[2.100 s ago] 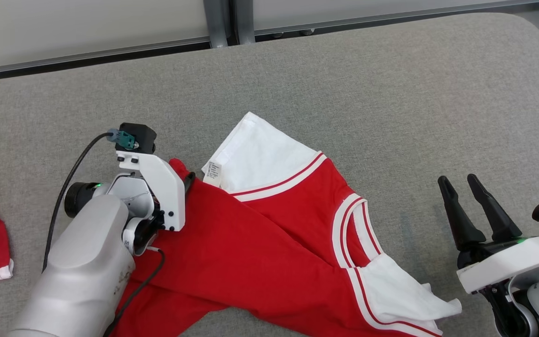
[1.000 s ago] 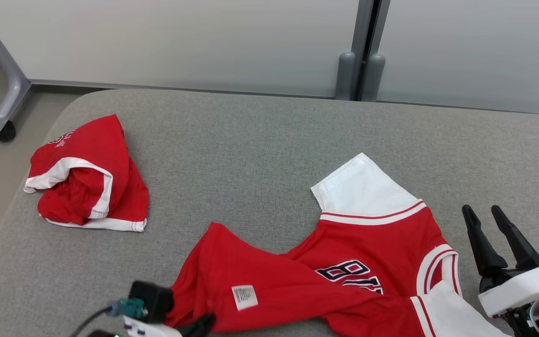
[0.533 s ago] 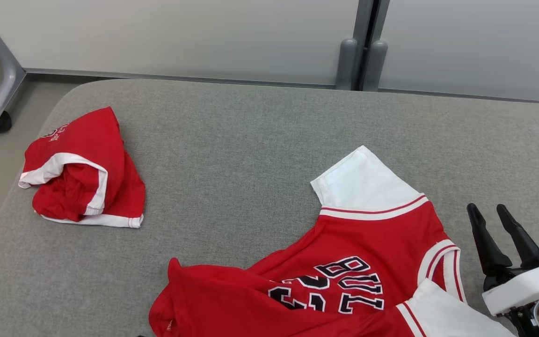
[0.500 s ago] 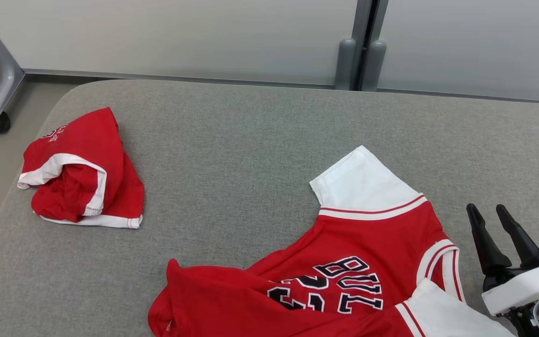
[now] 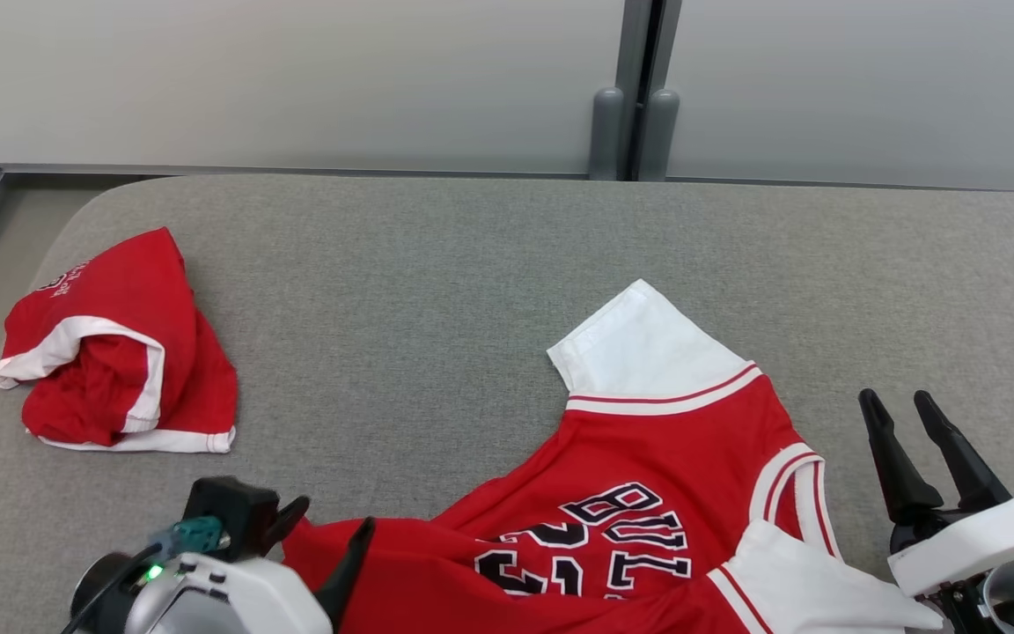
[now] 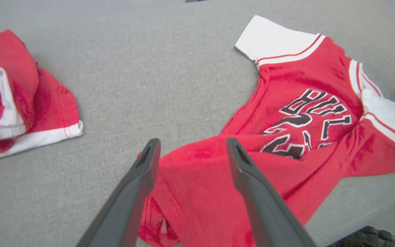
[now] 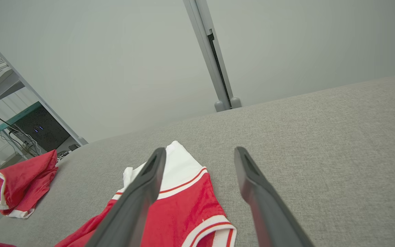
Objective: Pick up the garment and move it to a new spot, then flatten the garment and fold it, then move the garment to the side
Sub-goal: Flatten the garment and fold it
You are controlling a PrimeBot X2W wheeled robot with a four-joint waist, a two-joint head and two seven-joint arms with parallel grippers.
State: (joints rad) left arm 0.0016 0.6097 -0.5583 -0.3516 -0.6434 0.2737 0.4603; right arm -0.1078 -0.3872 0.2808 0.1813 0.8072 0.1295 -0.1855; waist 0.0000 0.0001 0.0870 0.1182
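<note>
The garment (image 5: 648, 458), a red jersey with white sleeves and black-and-white lettering across the chest, lay spread but rumpled on the near right part of the grey fabric-covered tabletop (image 5: 437, 264). One white sleeve pointed toward the far side, the other trailed off to the near right, and the red body ran leftward to a bunched corner at the near edge.

Over that corner stood the left end effector (image 5: 326, 546), its two dark fingers spread wide with the red cloth showing between them in the left wrist view (image 6: 190, 151). I could not tell whether they touched the fabric, and nothing was pinched.

The right end effector (image 5: 894, 405) was just right of the jersey, over bare grey surface, fingers also wide apart and holding nothing.

Well apart, at the far left, sat a second red piece with white trim (image 5: 111, 352), crumpled into a heap.
</note>
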